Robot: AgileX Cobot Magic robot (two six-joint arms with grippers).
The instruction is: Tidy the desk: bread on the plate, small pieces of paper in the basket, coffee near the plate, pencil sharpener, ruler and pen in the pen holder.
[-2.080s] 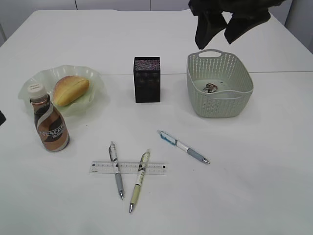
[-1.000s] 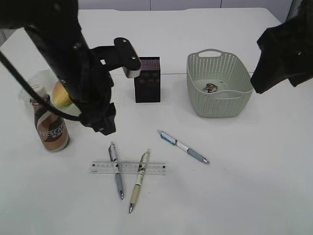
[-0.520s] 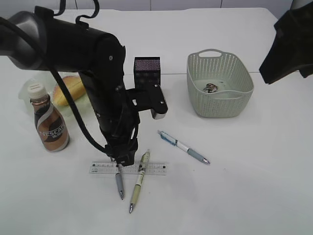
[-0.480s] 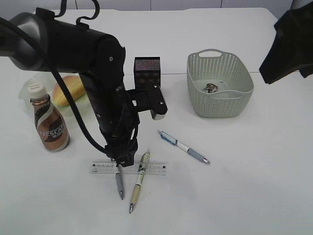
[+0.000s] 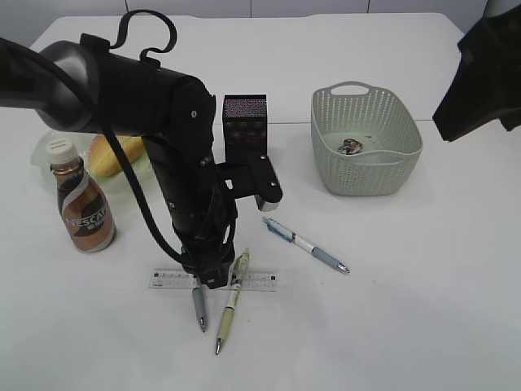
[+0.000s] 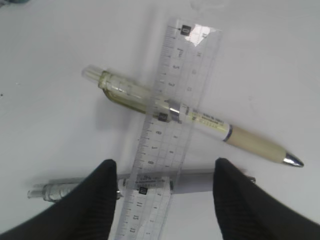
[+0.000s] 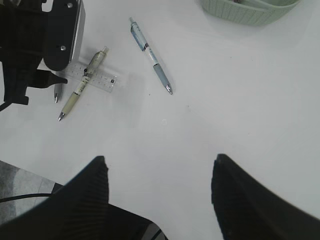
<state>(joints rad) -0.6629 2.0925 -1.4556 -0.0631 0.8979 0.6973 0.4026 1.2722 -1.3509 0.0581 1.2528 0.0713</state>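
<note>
My left gripper (image 6: 164, 165) is open and low over the desk (image 5: 407, 309). Its fingers (image 6: 95, 192) straddle the spot where the clear ruler (image 6: 175, 100) lies across a grey pen (image 6: 197, 181), and they hold nothing. A yellow-green pen (image 6: 210, 122) also lies under the ruler (image 5: 259, 282). A blue pen (image 5: 305, 243) lies apart to the right. The bread (image 5: 104, 156) sits in the plate (image 5: 41, 151), half hidden by the arm. The coffee (image 5: 81, 212) stands in front of the plate. The pen holder (image 5: 244, 118) stands behind the arm. My right gripper (image 7: 157, 160) hangs open and empty, high above the desk. No pencil sharpener is in view.
The basket (image 5: 366, 175) stands at the right with a small crumpled paper piece (image 5: 352, 146) inside. My right arm (image 5: 484, 73) hovers at the upper right edge, beyond the basket. The grey pen (image 5: 199, 308) and yellow-green pen (image 5: 230, 303) point toward the front edge.
My left arm swung in from the left and came down over the ruler and grey pen, lowering a little further in the last half second. The right arm drew off right and now holds still.
</note>
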